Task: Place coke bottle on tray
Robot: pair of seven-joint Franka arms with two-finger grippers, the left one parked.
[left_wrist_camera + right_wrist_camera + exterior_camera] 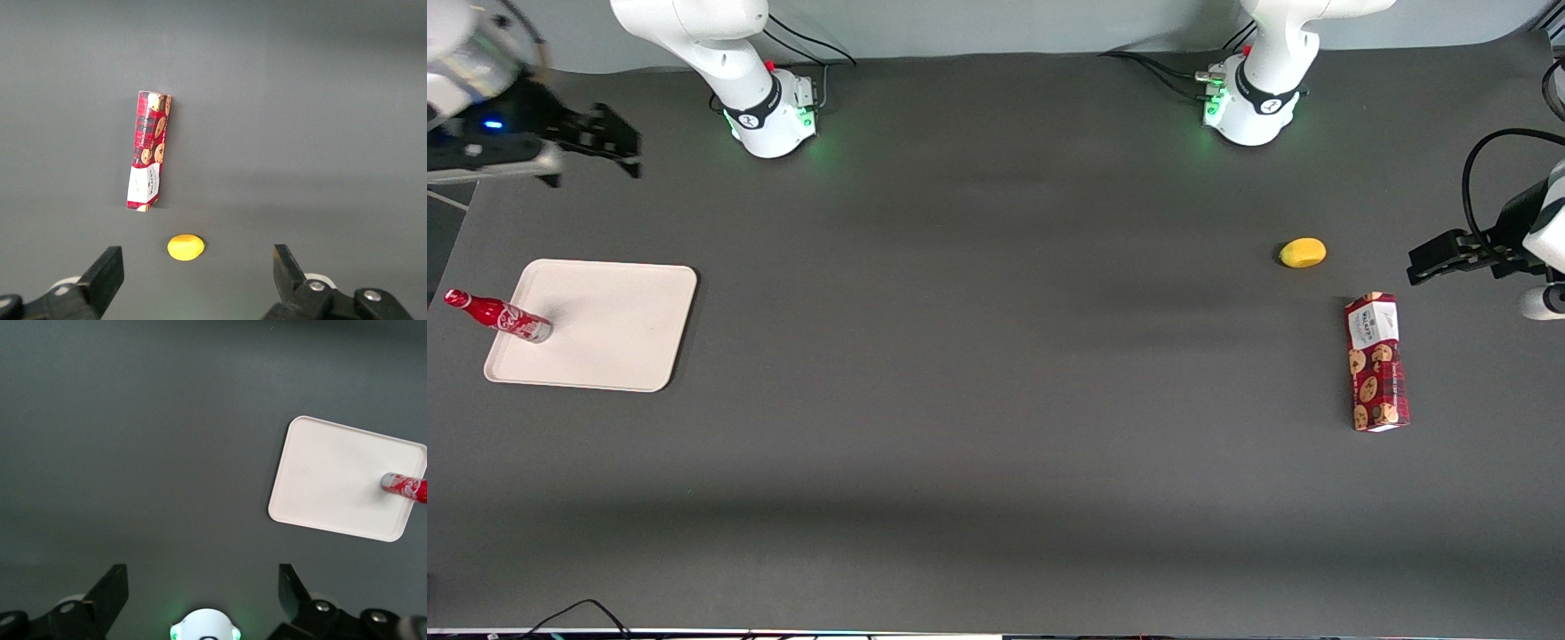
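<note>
Pretty even overhead light, soft shadows banding across the dark grey matte table (996, 373). The right arm's black two-finger gripper (609, 147) up high looks motion-blurred, I think. No real glare on the flat cream-white tray (618, 324).

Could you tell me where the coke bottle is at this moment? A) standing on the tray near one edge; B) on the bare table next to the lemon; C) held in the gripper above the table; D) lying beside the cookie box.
A: the coke bottle stands with its silvery base on the tray, near its edge, while the gripper is open and empty, raised away from the tray, farther from the front camera.
</note>
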